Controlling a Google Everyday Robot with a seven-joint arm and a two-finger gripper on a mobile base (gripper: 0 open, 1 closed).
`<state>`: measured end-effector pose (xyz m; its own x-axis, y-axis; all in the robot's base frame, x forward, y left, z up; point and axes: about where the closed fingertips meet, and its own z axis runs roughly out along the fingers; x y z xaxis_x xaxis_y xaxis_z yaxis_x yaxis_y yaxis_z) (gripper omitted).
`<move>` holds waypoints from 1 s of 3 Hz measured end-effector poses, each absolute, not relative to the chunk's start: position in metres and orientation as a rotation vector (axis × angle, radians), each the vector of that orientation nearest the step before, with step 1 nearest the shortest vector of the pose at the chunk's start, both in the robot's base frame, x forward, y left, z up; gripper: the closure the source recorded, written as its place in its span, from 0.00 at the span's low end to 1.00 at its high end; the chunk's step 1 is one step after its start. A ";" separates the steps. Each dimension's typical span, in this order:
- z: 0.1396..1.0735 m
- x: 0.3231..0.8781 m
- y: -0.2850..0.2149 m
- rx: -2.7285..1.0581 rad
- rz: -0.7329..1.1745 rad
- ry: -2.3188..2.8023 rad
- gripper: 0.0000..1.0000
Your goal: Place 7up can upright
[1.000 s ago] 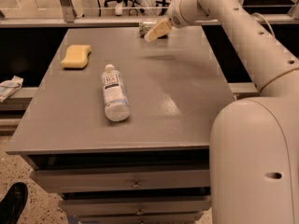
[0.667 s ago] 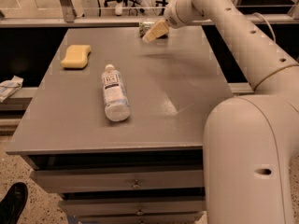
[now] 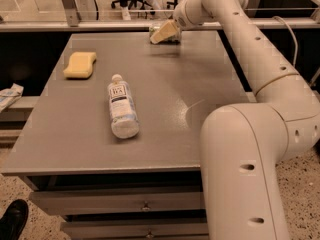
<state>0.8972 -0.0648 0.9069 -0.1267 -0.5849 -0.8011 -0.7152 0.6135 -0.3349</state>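
Where the table (image 3: 165, 94) ends, the gripper (image 3: 162, 33) half-hides the 7up can (image 3: 174, 38).

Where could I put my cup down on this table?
Bare: the wide patch of table right of the lying bottle, and the front-left corner below the sponge. Crowded: the far edge, where the tool is at the 7up can.
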 end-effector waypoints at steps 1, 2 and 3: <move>0.907 0.897 -0.065 -1.052 0.158 1.810 0.00; 0.907 0.888 -0.052 -1.110 0.189 1.813 0.00; 0.903 0.866 -0.021 -1.259 0.259 1.811 0.00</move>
